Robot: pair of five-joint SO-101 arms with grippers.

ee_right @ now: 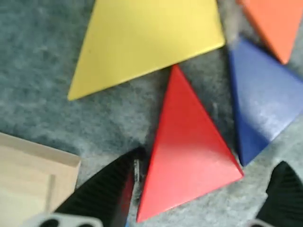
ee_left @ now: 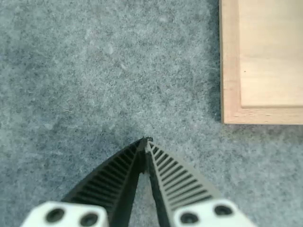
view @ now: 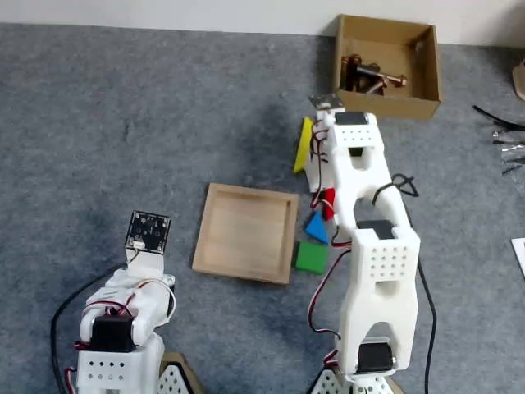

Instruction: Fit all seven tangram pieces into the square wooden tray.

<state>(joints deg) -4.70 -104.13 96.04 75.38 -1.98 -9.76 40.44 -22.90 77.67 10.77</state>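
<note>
We judge the main risk to be a slip. The red triangle [ee_right: 189, 151] lies flat on the grey felt [view: 98, 123], and the closing jaws could skate it into the blue triangle [ee_right: 262, 109] just beside it. The right gripper [ee_right: 210, 163] stands wide open astride the red triangle and grips nothing. Its arm is stretched far, right of the wooden tray [view: 246, 234]. The left gripper [ee_left: 146, 141] is closed and empty, near and left of the tray. No piece is seated yet.

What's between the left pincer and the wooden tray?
Only bare grey carpet, seen in the left wrist view between the shut left pincer and a corner of the wooden tray.
</note>
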